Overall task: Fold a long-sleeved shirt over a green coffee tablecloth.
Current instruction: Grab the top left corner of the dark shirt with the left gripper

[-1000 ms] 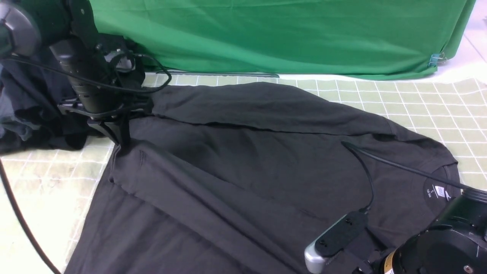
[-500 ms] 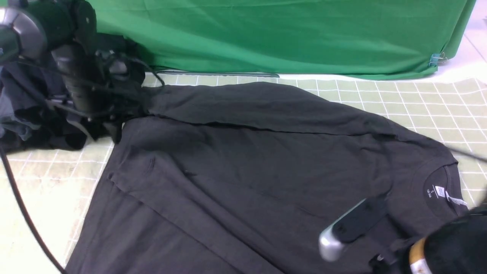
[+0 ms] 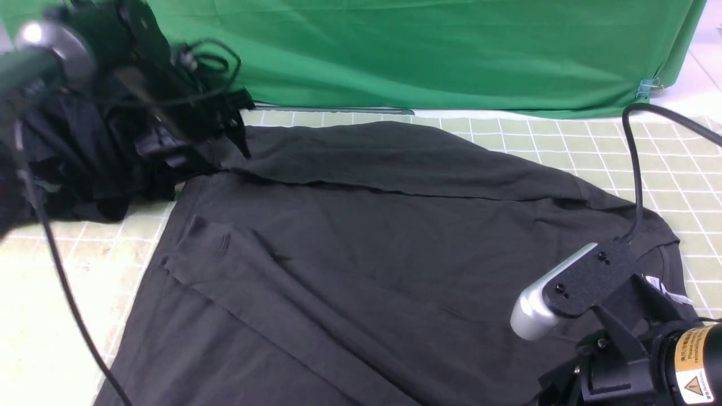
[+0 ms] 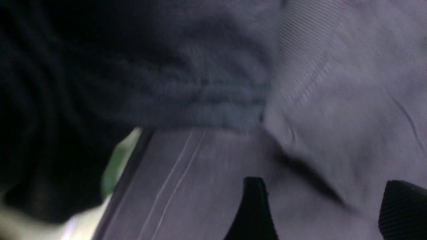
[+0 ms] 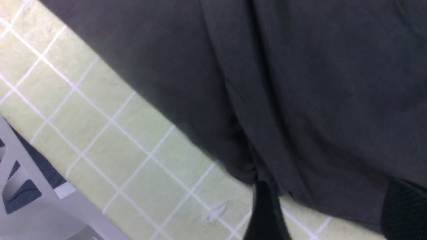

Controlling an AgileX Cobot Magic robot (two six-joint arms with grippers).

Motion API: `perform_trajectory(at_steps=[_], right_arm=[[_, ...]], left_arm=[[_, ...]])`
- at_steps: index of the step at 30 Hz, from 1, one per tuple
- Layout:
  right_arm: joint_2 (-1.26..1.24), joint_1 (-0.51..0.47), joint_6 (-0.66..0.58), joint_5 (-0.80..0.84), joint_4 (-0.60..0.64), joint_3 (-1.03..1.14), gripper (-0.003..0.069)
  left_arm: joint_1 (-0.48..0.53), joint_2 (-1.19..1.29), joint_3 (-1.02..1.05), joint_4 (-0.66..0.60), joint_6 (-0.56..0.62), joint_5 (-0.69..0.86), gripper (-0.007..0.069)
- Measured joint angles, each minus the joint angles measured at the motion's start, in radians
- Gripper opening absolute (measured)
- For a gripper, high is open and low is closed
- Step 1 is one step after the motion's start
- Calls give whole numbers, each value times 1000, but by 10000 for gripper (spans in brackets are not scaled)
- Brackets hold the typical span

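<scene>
Counts: one long-sleeved shirt (image 3: 366, 237), one green coffee tablecloth (image 3: 620, 146), one heap of dark garments (image 3: 84, 169), one plain green backdrop (image 3: 423, 56), and my two grippers.
Left gripper (image 4: 328, 213): released, fingers (image 4: 253, 213) spread with nothing between them; shirt cloth lies just beyond them, the dark heap beside.
Right gripper (image 5: 333, 216): released, fingers apart over the shirt's edge where it meets the gridded cloth.
Shirt's look: dark charcoal, spread flat on the tablecloth, both sleeves folded across the body, white neck label (image 3: 654, 280) showing.
Shirt's lie: between my two grippers; long axis runs from one gripper's side to the other's, collar by my right fingers, hem end on my left gripper's side.
</scene>
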Motion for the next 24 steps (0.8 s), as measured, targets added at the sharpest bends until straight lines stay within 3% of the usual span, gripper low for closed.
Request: perform_trajectory(at_steps=[7, 10, 14, 17, 19, 24], right_arm=[[0, 0, 1, 3, 0, 0, 434], [0, 0, 4, 4, 0, 0, 433], [0, 0, 5, 4, 0, 0, 433], [0, 0, 4, 4, 0, 0, 433], [0, 0, 4, 4, 0, 0, 433], [0, 0, 4, 4, 0, 0, 433]], left_arm=[[3, 53, 0, -72, -57, -115, 463], [14, 69, -1, -131, -64, -142, 426], [19, 78, -4, -147, -66, -139, 320], [23, 81, -4, -152, -24, -116, 108], [23, 79, -3, -167, 22, -106, 43], [22, 24, 0, -195, 110, -58, 11]])
